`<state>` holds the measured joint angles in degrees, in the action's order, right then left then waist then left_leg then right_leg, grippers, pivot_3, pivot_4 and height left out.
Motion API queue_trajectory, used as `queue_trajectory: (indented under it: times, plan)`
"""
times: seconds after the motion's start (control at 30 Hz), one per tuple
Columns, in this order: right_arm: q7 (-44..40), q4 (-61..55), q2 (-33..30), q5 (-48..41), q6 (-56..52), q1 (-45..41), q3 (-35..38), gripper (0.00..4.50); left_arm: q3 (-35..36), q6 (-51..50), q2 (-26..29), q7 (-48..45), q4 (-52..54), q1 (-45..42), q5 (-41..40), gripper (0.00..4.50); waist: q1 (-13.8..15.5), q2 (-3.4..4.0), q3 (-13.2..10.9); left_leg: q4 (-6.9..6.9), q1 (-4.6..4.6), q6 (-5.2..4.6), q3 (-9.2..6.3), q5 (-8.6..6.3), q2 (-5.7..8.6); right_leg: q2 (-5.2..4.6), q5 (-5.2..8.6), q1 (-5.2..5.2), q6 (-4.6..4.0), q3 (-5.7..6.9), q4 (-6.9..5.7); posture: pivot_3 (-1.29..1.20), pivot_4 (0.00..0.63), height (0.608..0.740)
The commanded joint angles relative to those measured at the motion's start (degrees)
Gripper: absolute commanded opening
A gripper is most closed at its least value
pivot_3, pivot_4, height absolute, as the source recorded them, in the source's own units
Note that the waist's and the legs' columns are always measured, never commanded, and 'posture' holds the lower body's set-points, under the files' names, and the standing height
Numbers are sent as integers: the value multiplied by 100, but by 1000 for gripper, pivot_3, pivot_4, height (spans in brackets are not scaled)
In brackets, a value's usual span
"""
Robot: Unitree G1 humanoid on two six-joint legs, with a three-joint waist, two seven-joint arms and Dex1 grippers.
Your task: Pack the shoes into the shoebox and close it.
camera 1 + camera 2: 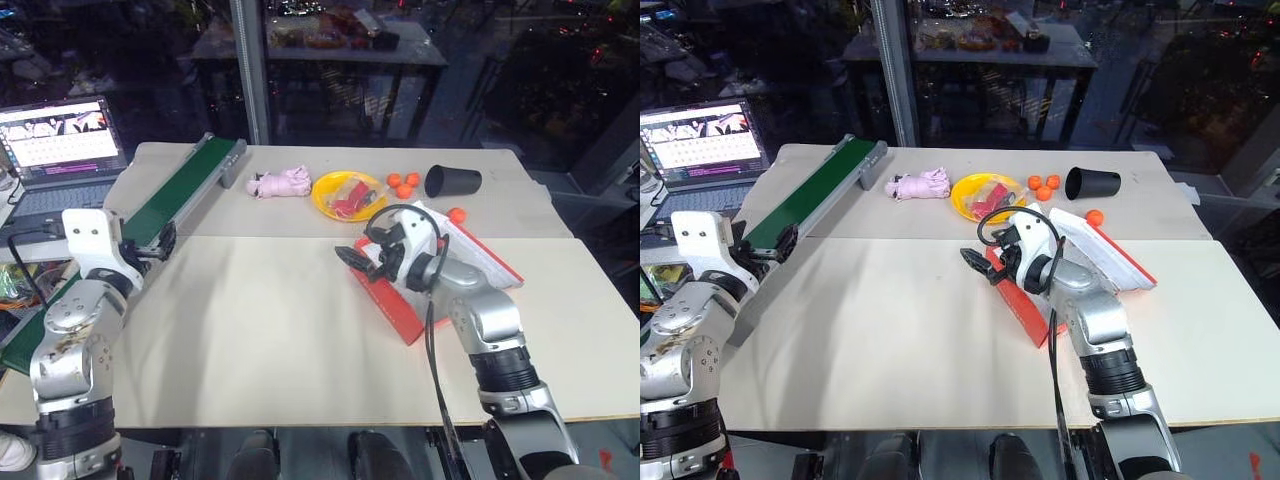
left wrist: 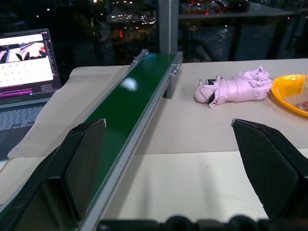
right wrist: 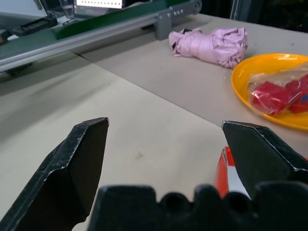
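On the pale table (image 1: 250, 330), right of its middle, the red shoebox (image 1: 400, 312) is lying with its long axis running diagonally, from the far-left end toward the near right. Its lid (image 1: 1110, 255) is standing tilted open along the far side, showing white with a red edge. I cannot tell whether the shoes are inside, since my right arm is covering the box's opening.

My right gripper (image 1: 978, 266) is reaching level toward my left over the box's far-left end, its two black fingers (image 3: 79, 166) spread wide and pinching nothing; the box's red corner is showing beside one finger in the right wrist view. My left gripper (image 1: 160, 243) is hanging at the table's left edge beside the green conveyor belt (image 1: 190, 185), fingers (image 2: 79, 166) likewise spread apart and empty.

Beyond the box, a yellow bowl (image 1: 325, 200) is holding a red packet (image 3: 274, 94), with a folded pink umbrella just left of it, orange balls (image 1: 403, 185) and a black cup (image 1: 452, 181) to its right. An open laptop (image 1: 55, 150) is glowing at far left; its writing is too small for me to read, and I am seeing no readable label on the box.
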<state>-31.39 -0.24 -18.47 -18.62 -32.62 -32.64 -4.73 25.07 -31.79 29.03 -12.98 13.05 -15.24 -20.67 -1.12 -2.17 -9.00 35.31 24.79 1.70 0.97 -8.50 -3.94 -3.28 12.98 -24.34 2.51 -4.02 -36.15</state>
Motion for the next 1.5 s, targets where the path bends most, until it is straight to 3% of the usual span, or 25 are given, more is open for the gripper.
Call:
queue_trajectory:
  times: [0.03, 0.87, 1.23, 1.5]
  plan:
    - [5, -74, 102, 64, 208, -124, 2, 4470, 172, -47, 151, 32, 138, -143, -73, 4500, 3, 0, 0, 0, 0, 0, 0, 0, 0, 0, 0, 0, 0, 0, 0, 0, 150, 740]
    - [-42, 73, 469, 140, 424, -242, 29, 4470, -147, 16, 234, -50, -469, -563, 158, 4500, -5, -1, 0, 0, 0, 0, 0, 0, 0, 0, 0, 0, 0, 0, -1, 0, 150, 740]
    - [-655, -269, 423, -106, 94, -253, -274, 4470, 122, 1043, 909, -1044, -1919, -310, 242, 4500, -25, -1, 0, -2, 0, 0, 1, 0, -1, 0, 1, -2, -1, 1, 0, 0, 150, 740]
    - [-690, -360, 341, -77, 63, -100, -378, 4470, 83, 1757, 1335, -1387, -3365, -806, 372, 4500, 9, -4, -1, -3, 0, 1, 1, 0, -3, -1, 1, -4, -2, 4, -2, 0, 150, 740]
